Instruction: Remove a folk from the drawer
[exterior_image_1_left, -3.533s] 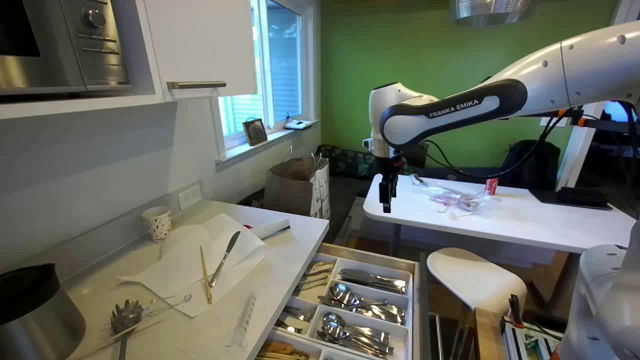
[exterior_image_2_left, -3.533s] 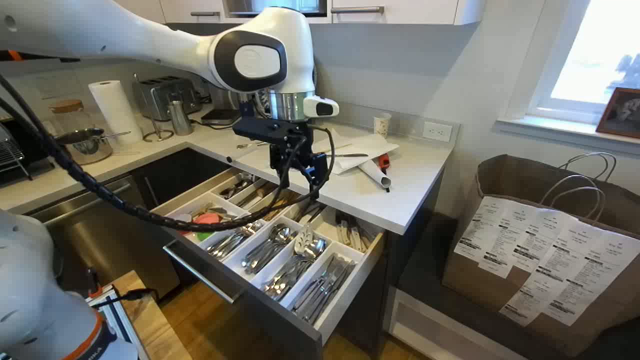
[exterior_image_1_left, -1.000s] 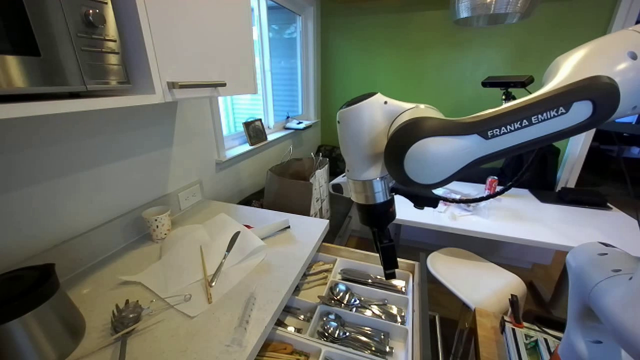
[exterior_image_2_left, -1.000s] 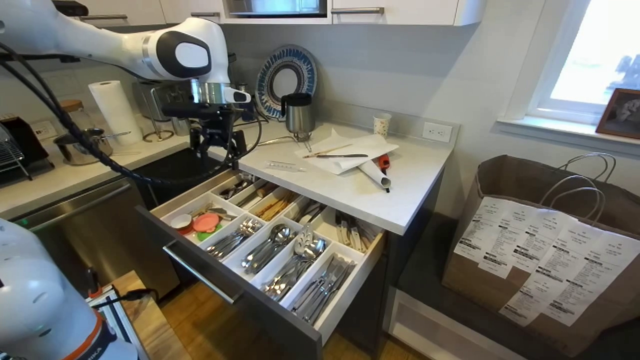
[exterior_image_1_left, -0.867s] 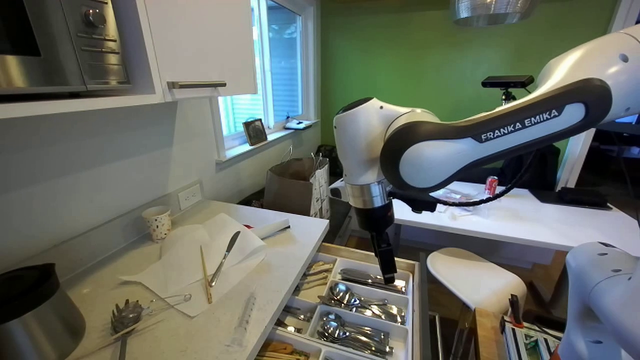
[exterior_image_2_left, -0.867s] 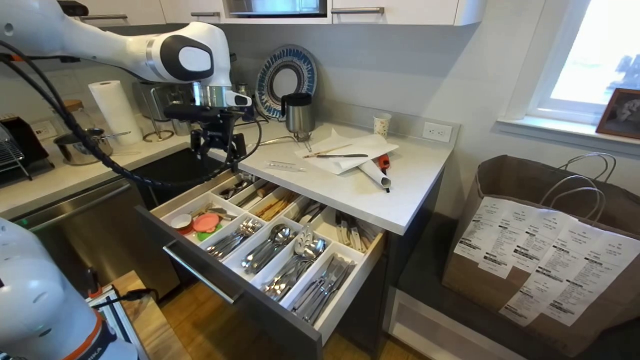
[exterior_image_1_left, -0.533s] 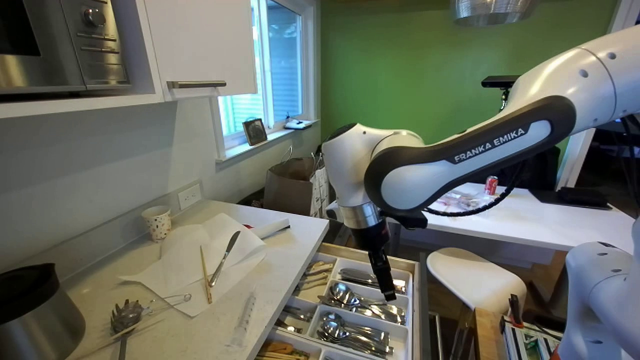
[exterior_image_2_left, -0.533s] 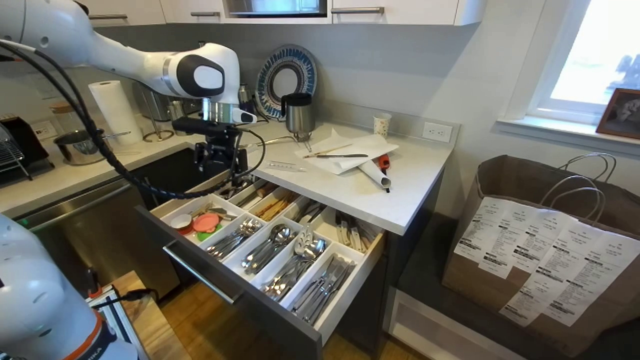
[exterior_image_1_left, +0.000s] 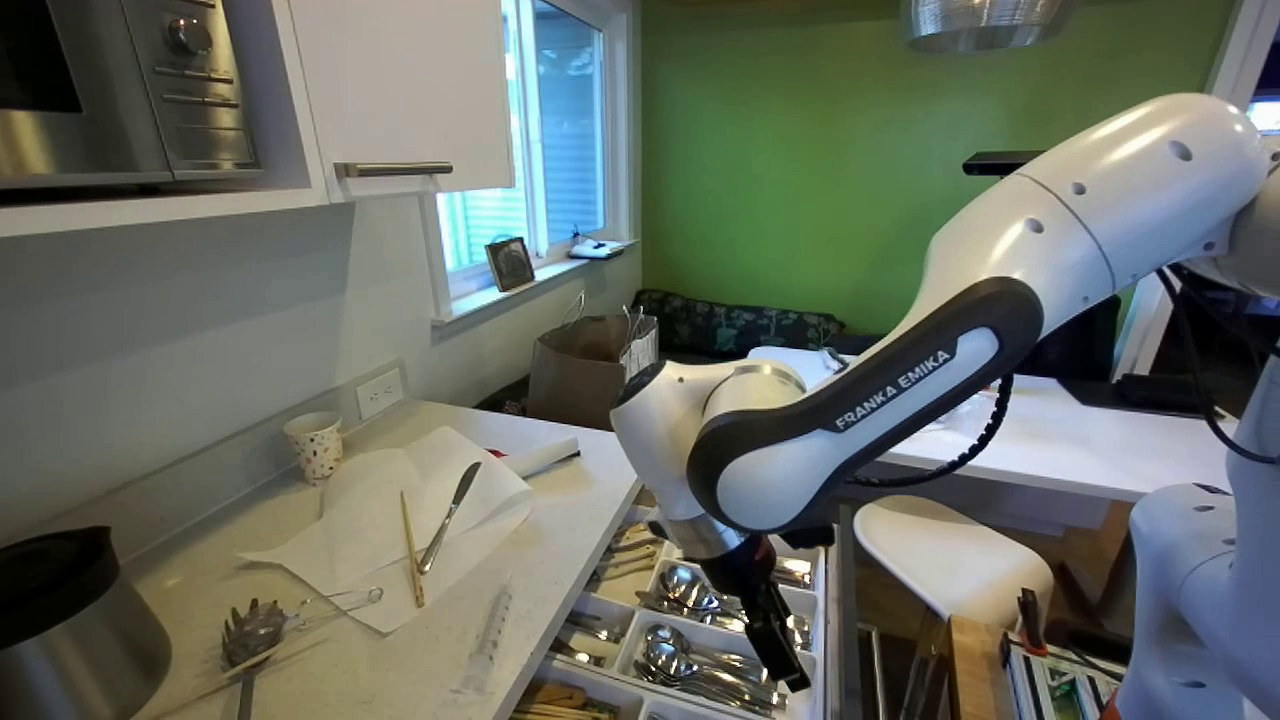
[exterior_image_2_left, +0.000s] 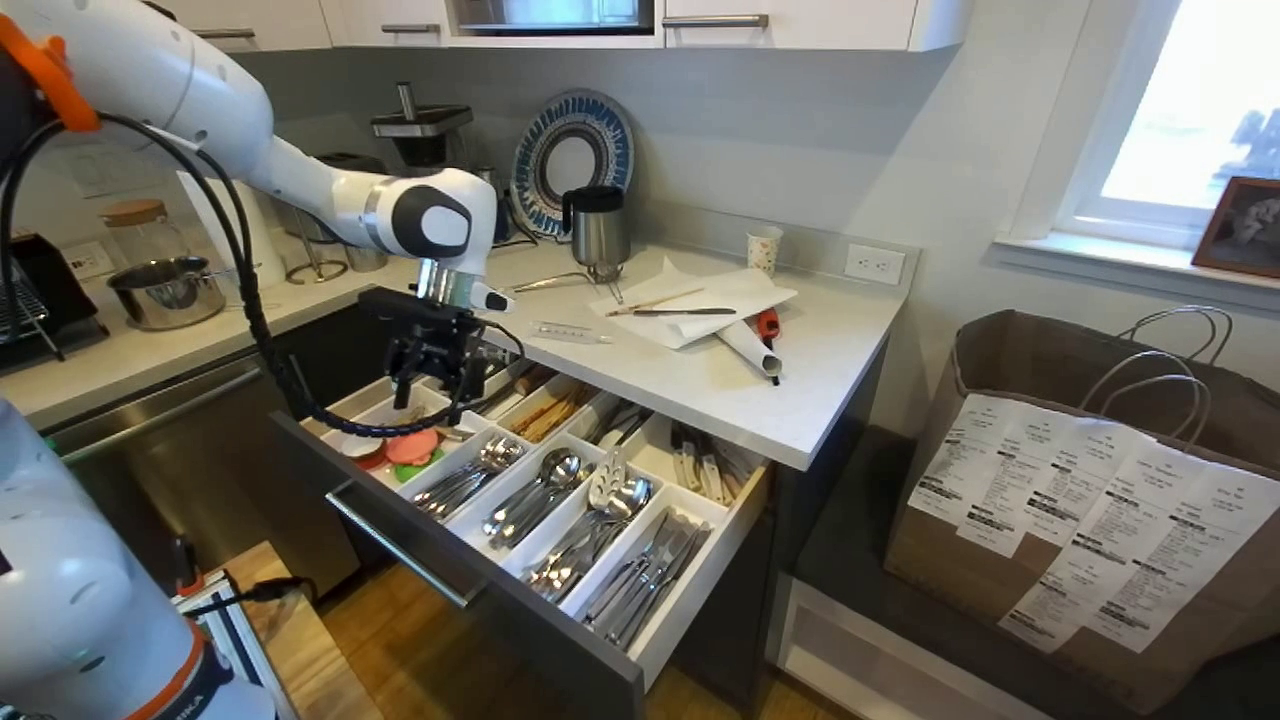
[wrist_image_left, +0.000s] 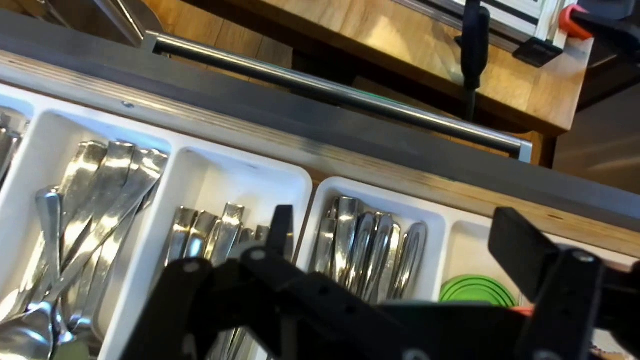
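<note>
The open drawer (exterior_image_2_left: 540, 640) holds a white divided tray (wrist_image_left: 307, 185) of cutlery. A compartment of slim metal handles, likely the forks (wrist_image_left: 352, 240), lies between my fingers in the wrist view; their heads are hidden behind my gripper. The same cutlery (exterior_image_2_left: 465, 485) shows in an exterior view, its heads too small to name surely. My gripper (wrist_image_left: 397, 232) is open and empty, its fingers spread wide above the tray. In both exterior views the gripper (exterior_image_1_left: 790, 675) (exterior_image_2_left: 432, 395) points down, tilted, and hangs over the drawer, apart from the cutlery.
Spoons (exterior_image_2_left: 540, 490), serving spoons (exterior_image_2_left: 600, 520) and knives (exterior_image_2_left: 650, 580) fill neighbouring compartments. A green lid (wrist_image_left: 477, 290) lies in the compartment by one finger. The countertop edge (exterior_image_2_left: 680, 400) overhangs the drawer's back. The drawer handle (wrist_image_left: 340, 92) and a wooden stand (wrist_image_left: 525, 85) are in front.
Over the last second my gripper has moved down toward the drawer, from above the knives to over the spoons as seen in an exterior view. 3.5 seconds ago it was higher and farther away. The cutlery has not moved.
</note>
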